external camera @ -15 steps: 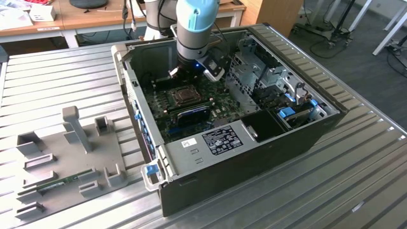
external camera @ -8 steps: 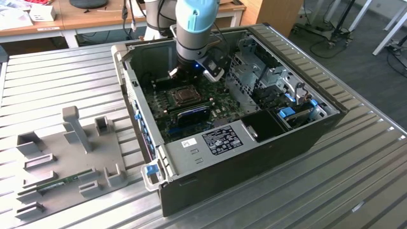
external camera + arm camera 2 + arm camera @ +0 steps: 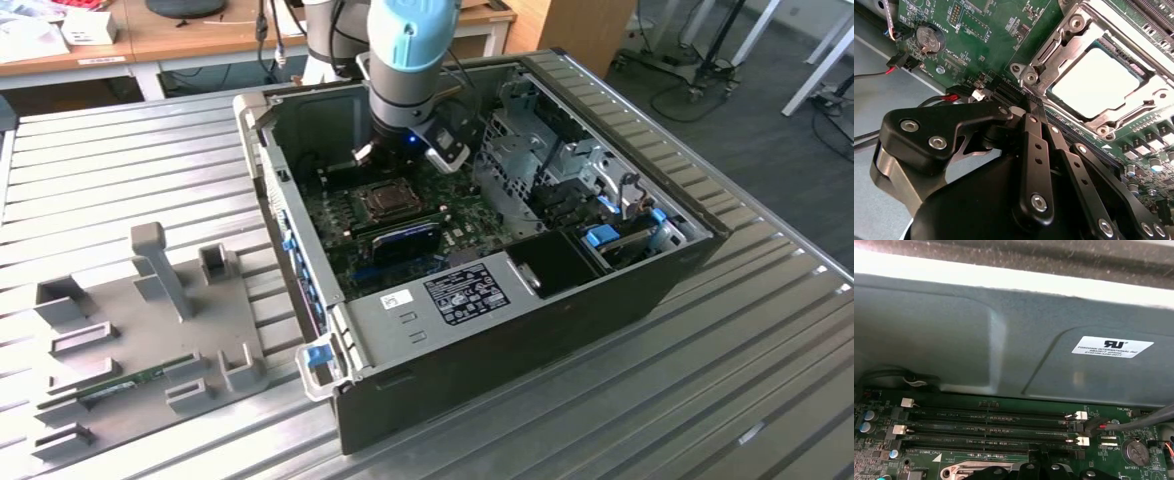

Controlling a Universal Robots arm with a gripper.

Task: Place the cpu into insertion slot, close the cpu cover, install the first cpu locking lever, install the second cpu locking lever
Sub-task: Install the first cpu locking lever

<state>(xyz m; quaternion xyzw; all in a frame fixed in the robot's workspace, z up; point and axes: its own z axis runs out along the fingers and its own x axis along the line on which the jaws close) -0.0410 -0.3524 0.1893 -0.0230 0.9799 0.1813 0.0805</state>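
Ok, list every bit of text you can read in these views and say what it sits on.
Only a little can be quoted with confidence.
White label on the case wall, first wrist view: "FOXCONN INTERNATIONAL INC", smaller print below it unreadable.
Green board beside the memory slots: white lettering, "BATTERY" by the coin cell, the rest mostly too small to read.
Coin battery: stamped marks, unreadable.
Black sticker, exterior view: too small to read.
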